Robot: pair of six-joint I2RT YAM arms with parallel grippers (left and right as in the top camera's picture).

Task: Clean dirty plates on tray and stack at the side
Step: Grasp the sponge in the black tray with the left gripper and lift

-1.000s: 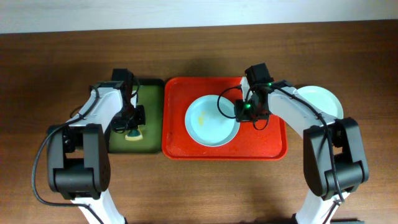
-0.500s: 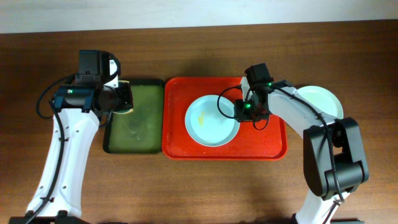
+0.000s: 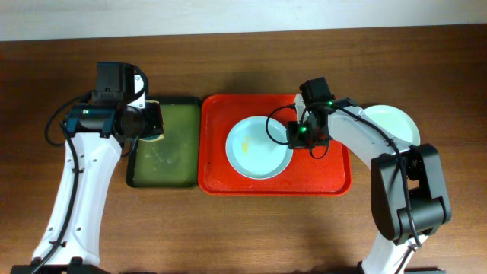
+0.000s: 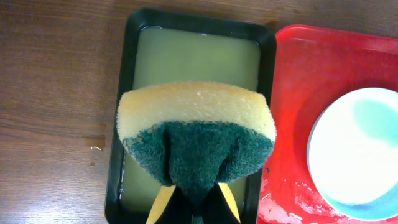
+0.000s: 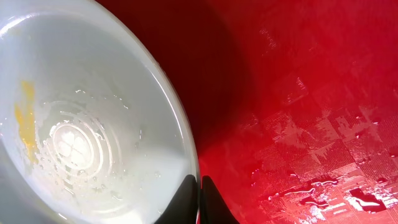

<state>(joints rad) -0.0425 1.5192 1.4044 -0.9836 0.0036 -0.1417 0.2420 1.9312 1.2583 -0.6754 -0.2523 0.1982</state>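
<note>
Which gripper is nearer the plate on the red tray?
Right. The right gripper grips the plate by its rim; the left gripper holds a sponge over the green tray.

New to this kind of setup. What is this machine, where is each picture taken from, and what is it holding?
Two robot arms at a wooden table, each ending in a two-finger gripper. The overhead view looks straight down; the other two views come from cameras on the wrists. The left gripper holds a yellow-green sponge by the dark green tray, which holds liquid. The right gripper pinches the rim of the pale blue plate, yellow-smeared, on the red tray. Another plate sits on the table beside it.
</note>
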